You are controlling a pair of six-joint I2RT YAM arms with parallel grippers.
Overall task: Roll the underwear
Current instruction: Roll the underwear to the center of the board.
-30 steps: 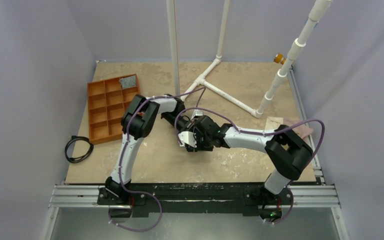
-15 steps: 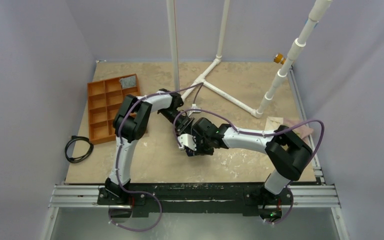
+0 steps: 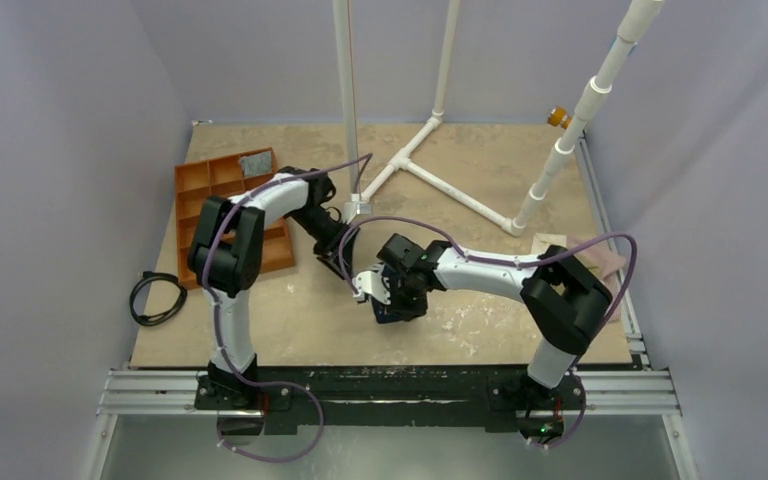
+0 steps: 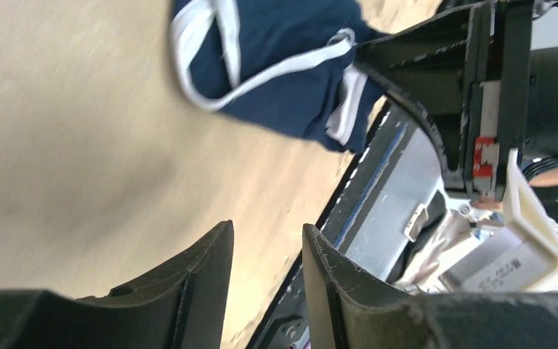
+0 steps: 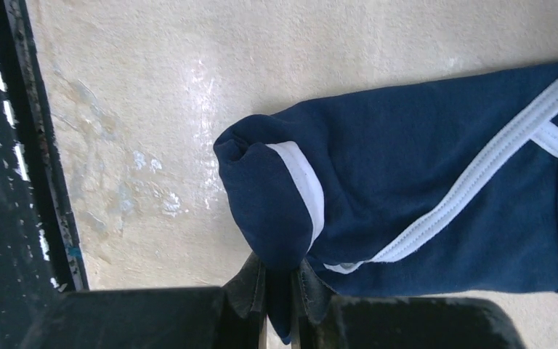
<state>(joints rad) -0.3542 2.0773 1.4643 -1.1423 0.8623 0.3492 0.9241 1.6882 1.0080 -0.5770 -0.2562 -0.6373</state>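
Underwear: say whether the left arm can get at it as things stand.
Probably yes. The left gripper is open and empty, with only table surface between it and the underwear. The right gripper, shut on a fold, crowds one side, so the other side looks easier.

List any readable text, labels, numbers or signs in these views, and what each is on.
No text is readable in any view.
The red tag in the left wrist view: too blurred to read.
The tan card at far right in the top view: too small to tell whether it bears print.
The underwear: plain white trim, no print showing.
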